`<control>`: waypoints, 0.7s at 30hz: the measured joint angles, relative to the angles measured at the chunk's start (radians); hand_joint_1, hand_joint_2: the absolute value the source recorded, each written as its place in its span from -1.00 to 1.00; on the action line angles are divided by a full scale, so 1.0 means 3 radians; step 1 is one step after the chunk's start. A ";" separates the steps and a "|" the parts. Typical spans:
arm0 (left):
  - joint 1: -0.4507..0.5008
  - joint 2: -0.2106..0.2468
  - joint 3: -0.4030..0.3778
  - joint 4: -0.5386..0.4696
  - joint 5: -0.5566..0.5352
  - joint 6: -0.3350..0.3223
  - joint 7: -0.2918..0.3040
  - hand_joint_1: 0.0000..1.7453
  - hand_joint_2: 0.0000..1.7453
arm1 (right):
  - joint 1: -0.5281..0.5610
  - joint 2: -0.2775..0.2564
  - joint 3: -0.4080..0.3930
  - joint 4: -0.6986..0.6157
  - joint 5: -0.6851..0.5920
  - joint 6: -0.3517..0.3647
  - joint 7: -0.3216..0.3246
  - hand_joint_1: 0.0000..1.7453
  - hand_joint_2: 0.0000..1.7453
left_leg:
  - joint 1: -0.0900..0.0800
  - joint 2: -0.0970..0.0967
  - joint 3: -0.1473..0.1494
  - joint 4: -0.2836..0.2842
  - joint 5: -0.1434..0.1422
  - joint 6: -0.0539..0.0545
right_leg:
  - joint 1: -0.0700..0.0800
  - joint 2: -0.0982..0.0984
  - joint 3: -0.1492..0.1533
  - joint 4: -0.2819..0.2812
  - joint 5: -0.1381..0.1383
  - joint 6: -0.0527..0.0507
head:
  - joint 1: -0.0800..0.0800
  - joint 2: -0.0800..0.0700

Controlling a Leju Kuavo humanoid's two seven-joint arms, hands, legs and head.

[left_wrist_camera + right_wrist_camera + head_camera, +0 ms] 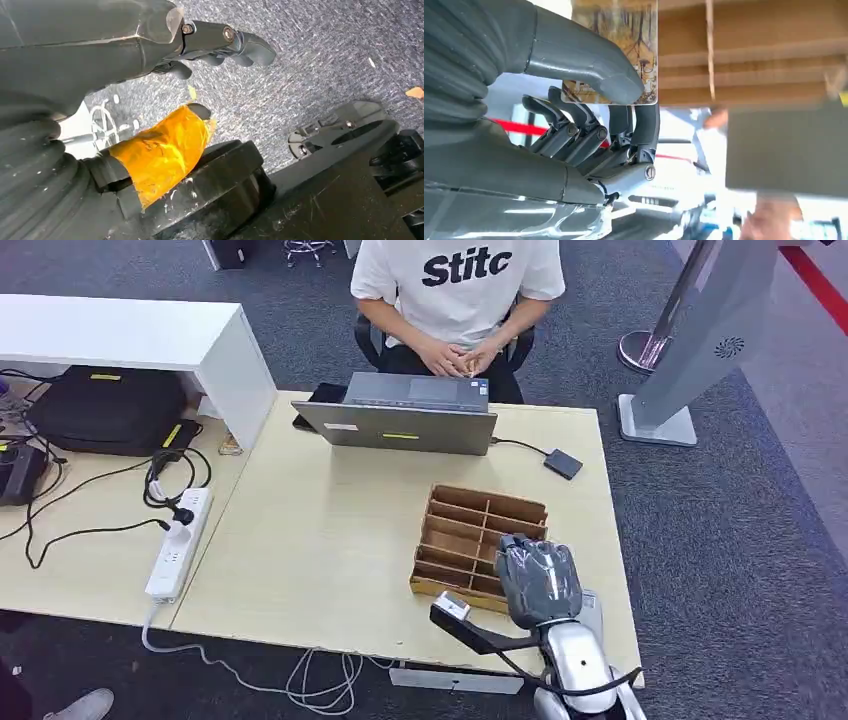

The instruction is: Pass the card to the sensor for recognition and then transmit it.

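right hand pinches the card at the box

the right hand (pixel 537 578) sits over the wooden box (pixel 480 540) at about five o'clock on the table (pixel 330 540), thumb and fingers (pixel 634 135) pinching the card (pixel 624 30). the hold looks shallow, so the card could slip or catch a divider as it lifts. the sensor (pixel 563 463) lies at one o'clock, past the laptop (pixel 405 420); a person (pixel 455 290) sits at twelve. the left hand (pixel 220 45) hangs loosely curled, holding nothing, over grey carpet (pixel 720 540).

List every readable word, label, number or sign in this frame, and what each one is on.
"Stitc": black letters on the seated person's white T-shirt, cut off by a fold.
Yellow stickers on the grey laptop and the black bag: too small to read.
Picture card pinched by the right hand: no legible text.
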 joint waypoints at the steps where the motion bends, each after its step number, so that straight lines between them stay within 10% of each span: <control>1: 0.0000 0.0000 -0.0005 0.0000 -0.0018 -0.0005 0.0000 -1.00 1.00 | 0.0004 -0.0001 0.0000 -0.0063 0.0000 -0.0036 -0.0021 1.00 1.00 | 0.0000 0.0000 0.0000 0.0000 0.0000 0.0000 | 0.0000 0.0000 0.0000 0.0000 0.0000 0.0000 | 0.0000 0.0000; 12: -0.0003 0.0005 -0.0100 0.0000 -0.0062 -0.0067 -0.0011 -1.00 1.00 | -0.0088 0.0051 0.0002 -0.0607 -0.0234 0.0015 -0.0340 1.00 1.00 | 0.0000 0.0000 -0.0002 0.0000 0.0000 0.0000 | 0.0000 0.0000 0.0000 0.0001 0.0000 0.0000 | 0.0001 0.0000; 21: -0.0020 0.0008 -0.0476 0.0000 -0.0066 -0.0150 -0.0001 -1.00 1.00 | -0.0906 0.0394 0.0075 -0.0086 -0.0183 0.0390 -0.0304 1.00 1.00 | 0.0000 -0.0001 0.0002 0.0000 0.0006 -0.0004 | 0.0000 0.0000 0.0002 0.0005 0.0003 -0.0002 | 0.0000 0.0000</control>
